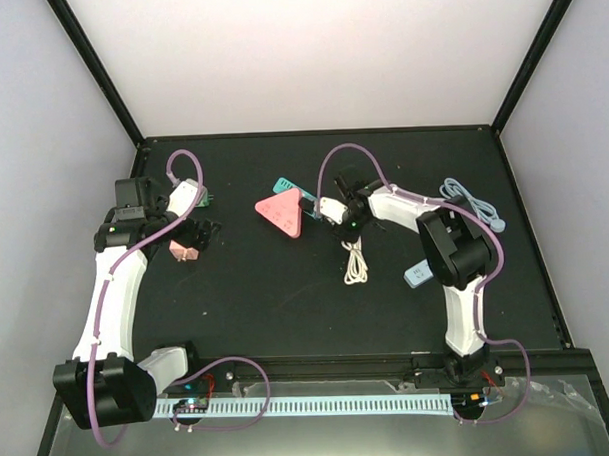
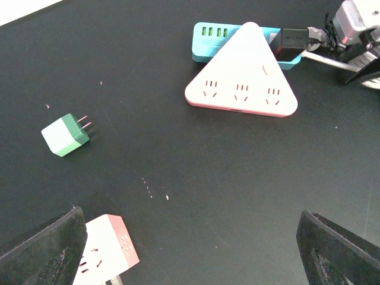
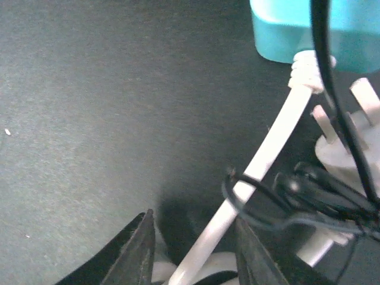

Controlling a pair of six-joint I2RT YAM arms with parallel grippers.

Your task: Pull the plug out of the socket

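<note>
A pink triangular socket strip [image 1: 282,215] lies mid-table, also in the left wrist view [image 2: 242,77]. A black plug [image 2: 293,43] sits at its far right edge against a teal socket block [image 2: 214,37]; I cannot tell which of them it is plugged into. My right gripper [image 1: 336,212] is just right of the strip. In the right wrist view its fingers [image 3: 141,249] stand narrowly apart around a white cable [image 3: 270,148] coming from the teal block [image 3: 297,27], not touching it. My left gripper [image 1: 190,237] is wide open and empty above a small pink socket cube [image 2: 104,249].
A green-and-white plug [image 2: 64,135] lies loose at the far left. A white plug with bare prongs [image 3: 350,136] and tied black cable [image 3: 309,196] lie beside the right fingers. A coiled cream cable [image 1: 356,266], a light-blue adapter [image 1: 418,276] and a grey cable [image 1: 474,200] lie right.
</note>
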